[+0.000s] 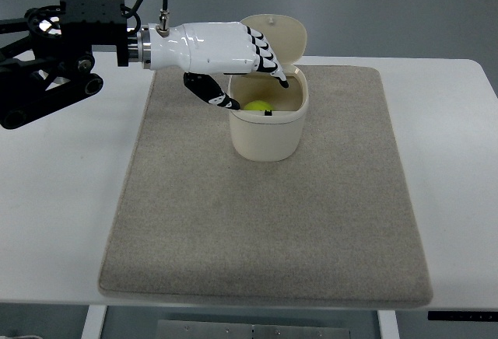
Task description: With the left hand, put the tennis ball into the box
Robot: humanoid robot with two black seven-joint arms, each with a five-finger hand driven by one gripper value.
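Note:
A cream box point(266, 133) with its hinged lid point(278, 36) tipped back stands on the far middle of a beige mat point(264, 222). Inside it lies a yellow-green tennis ball point(257, 106), partly hidden by the box wall. My left hand point(249, 78), white with black finger segments, reaches in from the left and hovers over the box's left rim. Its fingers point(272, 65) are spread above the opening, the thumb point(212, 92) reaches over the left rim, and they hold nothing. The right arm does not show.
The mat lies on a white table point(455, 168) whose front edge runs along the bottom. The left arm's black linkage point(47, 59) fills the upper left corner. Grey floor lies beyond the table's far edge.

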